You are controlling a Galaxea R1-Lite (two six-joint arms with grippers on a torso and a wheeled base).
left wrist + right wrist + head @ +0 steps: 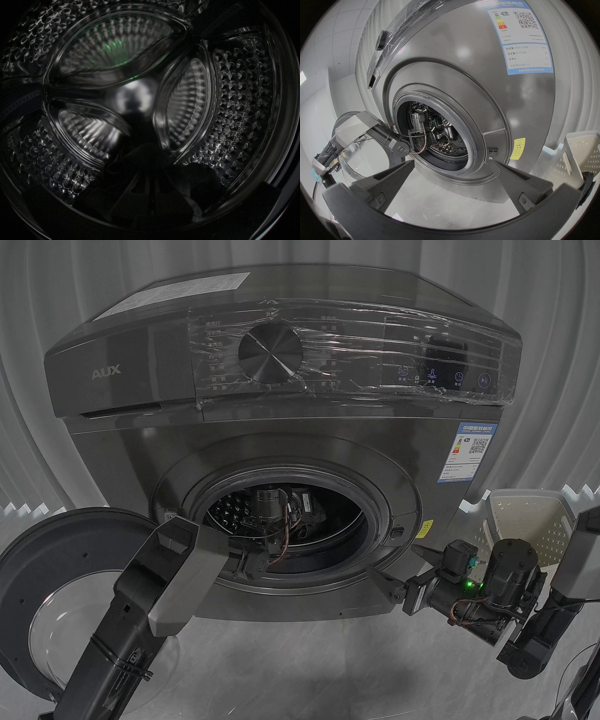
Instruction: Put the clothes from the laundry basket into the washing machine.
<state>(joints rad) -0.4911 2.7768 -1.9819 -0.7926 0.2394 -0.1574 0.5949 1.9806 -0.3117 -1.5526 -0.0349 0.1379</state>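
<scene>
Presently, left gripper (294,509): well inside the drum; it is shut, but we cannot tell whether it is holding cloth, because it is too dark in there.
Clothes (147,175): a dark heap at the left gripper's closed fingers, inside the drum; we make out folds but no single garment.
Handling: we judge the cloth soft, light and limp. It will sag and trail, so it is best pinched at a raised fold or bunch rather than a flat edge, then lifted well clear of the door rim.
Right gripper (453,178): jaws spread wide with nothing between them, aimed at the lower right of the door opening and apart from the machine.
Left arm (162,577): stretched up from the low left through the door opening, wrist past the rim.
Right arm (506,590): held low at the right, forearm roughly level, in front of the basket.
Drum (243,93): dimpled steel wall, three pressed lobes at the back.
Washing machine (281,421): a front loader; its door (69,590) is swung fully open to the left.
Laundry basket (531,521): white and perforated, just right of the machine; what we can see of its inside looks empty.
</scene>
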